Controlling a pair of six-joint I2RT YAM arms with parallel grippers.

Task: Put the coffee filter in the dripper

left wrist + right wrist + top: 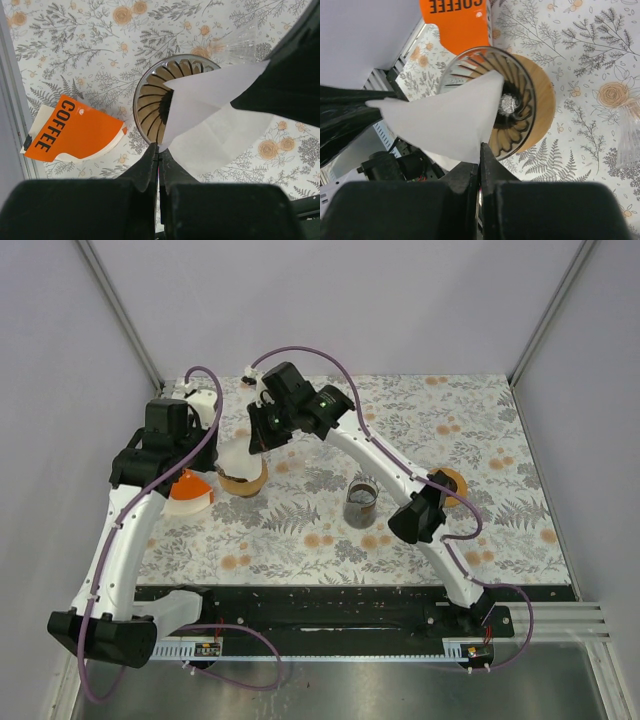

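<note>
Both arms meet at the far left of the floral-print tabletop (480,440).

Left gripper (158,152): jaws pressed together, pinching one edge of the white paper coffee filter (210,107). Right gripper (481,150): likewise clamped, nipping the opposite edge. The filter hangs in the air between the two, its layers spread apart, partly opened into a cone.

Directly beneath sits the ribbed clear glass dripper (150,105), upright on its round wooden collar (544,102), mouth facing up. The filter overlaps only part of the rim; most of the paper lies off to one side of the opening. Its long axis runs from one gripper to the other, across the mouth rather than down into it.

Neither arm is clearly nearer; both sit just beside the rim, on opposite sides.

Judgement: the filter has to shift over the centre and go in tip downward. While both edges are held taut it looks unlikely to seat against the ribs.

Also present: a flat orange packet printed COFFEE (75,131) beside the dripper, and a small glass server (361,502) well apart, mid-table.
</note>
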